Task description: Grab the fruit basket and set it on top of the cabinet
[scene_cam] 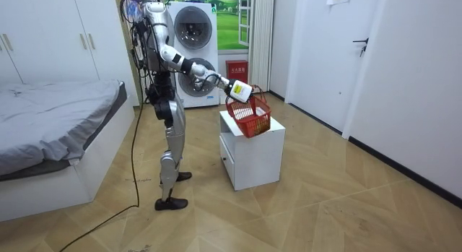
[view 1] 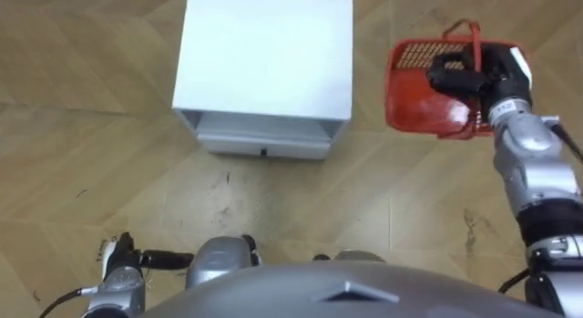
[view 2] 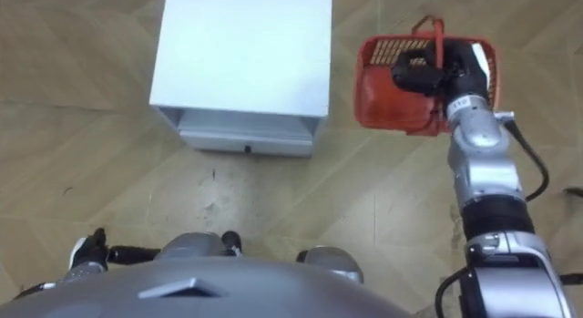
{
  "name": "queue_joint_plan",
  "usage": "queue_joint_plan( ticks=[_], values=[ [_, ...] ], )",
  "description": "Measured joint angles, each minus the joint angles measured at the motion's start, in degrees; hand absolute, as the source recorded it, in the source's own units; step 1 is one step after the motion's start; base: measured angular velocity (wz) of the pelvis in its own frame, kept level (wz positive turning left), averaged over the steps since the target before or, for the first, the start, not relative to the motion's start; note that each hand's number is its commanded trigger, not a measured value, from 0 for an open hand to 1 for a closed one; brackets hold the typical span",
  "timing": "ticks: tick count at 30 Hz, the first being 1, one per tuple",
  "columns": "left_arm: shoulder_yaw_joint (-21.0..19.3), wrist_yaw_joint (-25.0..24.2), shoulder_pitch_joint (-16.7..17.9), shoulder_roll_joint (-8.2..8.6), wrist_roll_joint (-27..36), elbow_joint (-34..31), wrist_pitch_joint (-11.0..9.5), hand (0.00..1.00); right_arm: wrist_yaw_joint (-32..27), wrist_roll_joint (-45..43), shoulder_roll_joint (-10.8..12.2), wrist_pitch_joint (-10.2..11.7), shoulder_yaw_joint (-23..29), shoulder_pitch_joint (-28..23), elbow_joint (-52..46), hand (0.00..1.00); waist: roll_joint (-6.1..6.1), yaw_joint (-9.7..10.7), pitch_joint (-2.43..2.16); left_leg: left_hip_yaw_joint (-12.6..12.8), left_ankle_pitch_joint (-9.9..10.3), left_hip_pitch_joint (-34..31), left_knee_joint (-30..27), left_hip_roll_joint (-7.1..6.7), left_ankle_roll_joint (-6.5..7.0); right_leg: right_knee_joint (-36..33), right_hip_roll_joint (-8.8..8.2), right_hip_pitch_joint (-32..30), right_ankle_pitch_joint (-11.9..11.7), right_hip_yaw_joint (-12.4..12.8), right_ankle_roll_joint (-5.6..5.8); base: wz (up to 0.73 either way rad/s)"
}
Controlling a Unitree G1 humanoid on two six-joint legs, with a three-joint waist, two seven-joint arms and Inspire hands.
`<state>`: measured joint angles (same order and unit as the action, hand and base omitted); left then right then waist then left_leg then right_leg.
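1. Held aloft at 2 o'clock in the eye views: a red plastic fruit basket (view 1: 414,108), boxy with rounded corners, lattice walls and a thin arched handle, hanging tilted.
2. Curled tight round the basket's handle and upper rim: the dark fingers of the right hand (view 1: 465,76), on a silver forearm stretched forward from 4 o'clock.
3. At 9 o'clock of the basket and apart from it: a smooth white cabinet (view 1: 264,54), square-topped, with a shallow drawer (view 1: 264,136) along its near face.
4. Low at 7 o'clock: the left hand (view 1: 118,263), beside the hip, open and empty.
5. Underfoot: a glossy wooden floor (view 1: 91,154) laid in herringbone planks.
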<state>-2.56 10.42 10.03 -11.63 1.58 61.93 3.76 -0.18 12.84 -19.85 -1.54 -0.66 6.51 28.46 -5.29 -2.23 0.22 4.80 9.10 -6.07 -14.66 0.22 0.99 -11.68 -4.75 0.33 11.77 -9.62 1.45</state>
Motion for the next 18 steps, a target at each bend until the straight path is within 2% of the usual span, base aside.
queue_joint_plan(
  ticks=[3, 10, 12, 18],
  values=[
    [-1.8, -0.8, 0.1, 0.05, 0.0, -0.1, 0.0, 0.00, 1.6, -0.5, 0.0, -1.1, 0.0, 0.0, -4.0, 1.00, 0.02, -0.1, -0.02, 0.0, -0.1, 0.3, 0.6, 0.01, -0.14, 0.0, 0.02, 0.0, 0.0, 0.0, 0.00, 0.00],
    [-3.0, -3.5, 0.7, -0.10, 0.0, -0.4, 0.0, 0.00, 4.6, -4.3, 0.0, -1.6, 0.0, 0.0, -10.0, 1.00, -0.07, -0.9, -0.08, 0.0, -0.1, 1.1, 1.1, -0.13, -0.25, -0.1, 0.04, 0.8, 0.0, -0.6, 0.00, 0.02],
    [-2.9, -4.2, 0.7, -0.11, -0.1, -0.5, 0.0, 0.00, 5.2, -4.5, 0.1, -2.3, -0.7, 0.0, -11.5, 1.00, -0.01, -1.8, -0.10, 0.0, -0.1, 1.2, 1.1, -0.11, -0.26, -0.1, 0.05, 0.9, 0.0, -1.2, -0.04, 0.00],
    [-2.8, -4.9, 0.5, -0.01, -2.3, 0.1, 0.1, 0.00, 7.2, -5.2, 1.0, -2.3, -3.1, 0.2, -13.6, 1.00, 0.30, -4.8, 0.11, -0.4, -0.2, 1.2, 1.3, -0.22, -0.38, -0.1, 0.18, 0.9, -0.1, -1.6, -0.13, 0.01]
  ],
)
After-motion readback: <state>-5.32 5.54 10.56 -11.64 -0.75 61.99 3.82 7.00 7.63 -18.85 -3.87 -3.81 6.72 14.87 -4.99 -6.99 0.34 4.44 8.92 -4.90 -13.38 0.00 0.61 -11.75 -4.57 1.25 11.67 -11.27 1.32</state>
